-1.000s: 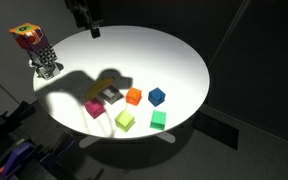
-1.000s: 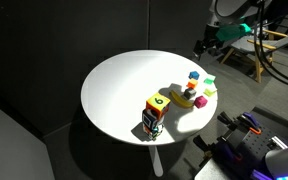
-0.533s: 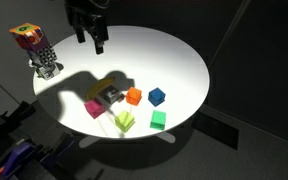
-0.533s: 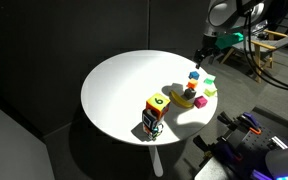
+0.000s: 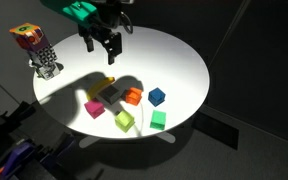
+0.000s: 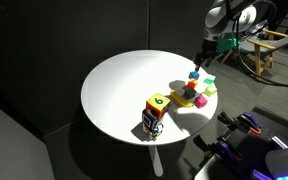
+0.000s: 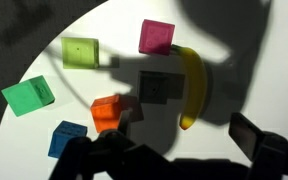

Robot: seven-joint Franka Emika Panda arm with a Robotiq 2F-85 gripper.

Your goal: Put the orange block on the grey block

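The orange block [image 7: 108, 112] sits on the round white table [image 5: 169, 55], in the arm's shadow. In the wrist view the grey block [image 7: 159, 87] is just right of it and a little further up the frame, with a small gap between them. In an exterior view the orange block [image 5: 133, 96] lies right of the grey block [image 5: 112, 95]. My gripper [image 5: 101, 50] hangs open and empty above the table, behind the blocks. It also shows in the wrist view [image 7: 174, 150] and in an exterior view [image 6: 203, 57].
A yellow banana [image 7: 191, 85] lies beside the grey block. A pink block [image 7: 156, 37], a yellow-green block [image 7: 80, 52], a green block [image 7: 28, 95] and a blue block [image 7: 68, 138] surround the pair. A stack of colourful patterned cubes stands at the table's edge.
The gripper has come down from the top edge of the view towards the cluster of blocks. The blocks and banana have not moved.
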